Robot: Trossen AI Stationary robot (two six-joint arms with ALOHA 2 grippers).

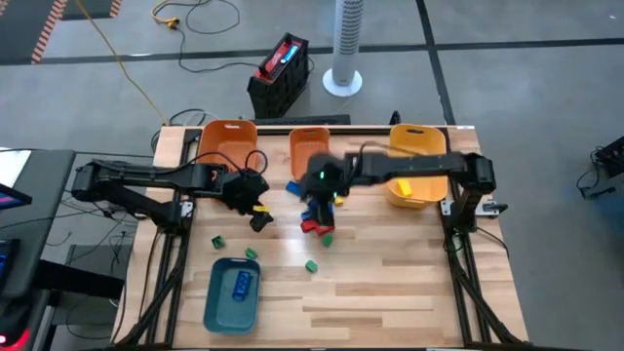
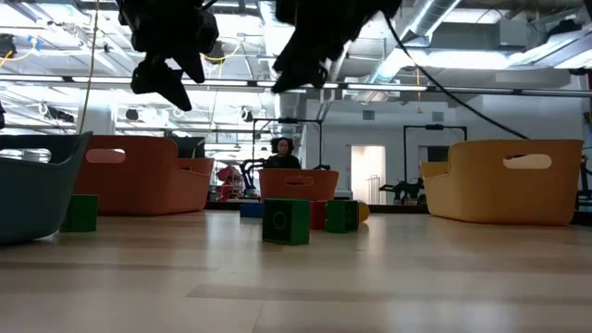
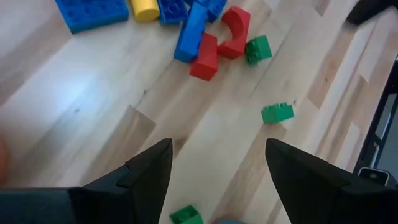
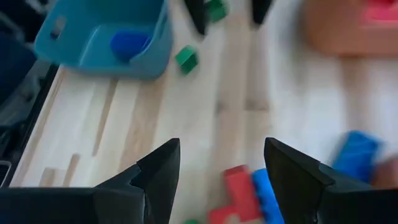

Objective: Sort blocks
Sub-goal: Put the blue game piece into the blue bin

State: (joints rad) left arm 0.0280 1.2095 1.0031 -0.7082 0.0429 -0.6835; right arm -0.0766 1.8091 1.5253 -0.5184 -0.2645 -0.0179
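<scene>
**Operator:** High view first: my left gripper [image 1: 259,213] hangs over the bench [image 1: 390,283] just left of the block pile [image 1: 319,210], fingers spread wide with nothing between them. My right gripper [image 1: 320,187] sits right above that pile, fingers also parted and empty.

**Spotter:** Where are the blocks otherwise?

**Operator:** Mostly in that central heap of red, blue and yellow. Loose green blocks [image 3: 277,112] lie apart toward the teal bin [image 1: 214,302], which already holds blue pieces. The orange bins [image 1: 226,138] and the yellow bin [image 1: 421,195] line the far edge.

**Spotter:** How would you take the next pick?

**Operator:** I'd choose a lone green block over the tangle, since the heaped pieces touch each other. Come straight down, fingers either side of its flat faces, and close only once it's centred.

**Spotter:** Any labels to read?

**Operator:** None I can make out on bins or blocks.
</scene>
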